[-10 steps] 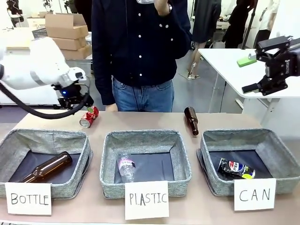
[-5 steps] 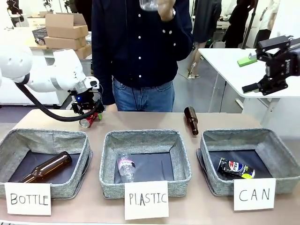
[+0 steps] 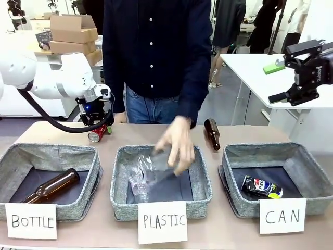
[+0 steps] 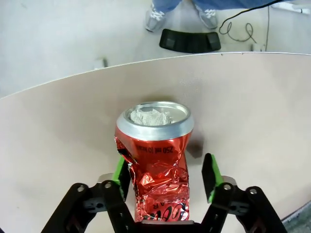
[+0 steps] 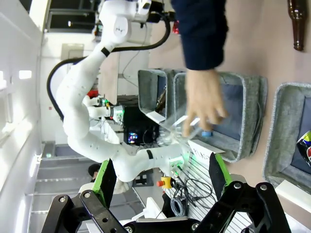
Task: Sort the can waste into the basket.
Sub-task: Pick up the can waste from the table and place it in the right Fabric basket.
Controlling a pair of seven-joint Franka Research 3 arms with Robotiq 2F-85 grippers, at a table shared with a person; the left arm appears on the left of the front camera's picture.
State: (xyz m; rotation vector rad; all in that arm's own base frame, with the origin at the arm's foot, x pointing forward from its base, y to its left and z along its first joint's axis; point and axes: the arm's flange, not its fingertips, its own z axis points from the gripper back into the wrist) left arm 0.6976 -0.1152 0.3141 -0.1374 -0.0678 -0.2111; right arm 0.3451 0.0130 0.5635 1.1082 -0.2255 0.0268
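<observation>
Under the left tool, its jaws closing, the red can sits half hidden.

Blurred by motion: hand and clear bottle over middle bin, grip unclear. Front view: red can half hidden behind left gripper. Right wrist view: Pepsi can cut by right edge, brown bottle by top edge.

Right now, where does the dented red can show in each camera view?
Front view: red can at far left, behind the BOTTLE bin.
Left wrist: centre, inside the closing left pincer.
Right wrist: top edge, perhaps a red speck; too small to tell.
Shared landmark: the left pincer straddling it.
</observation>
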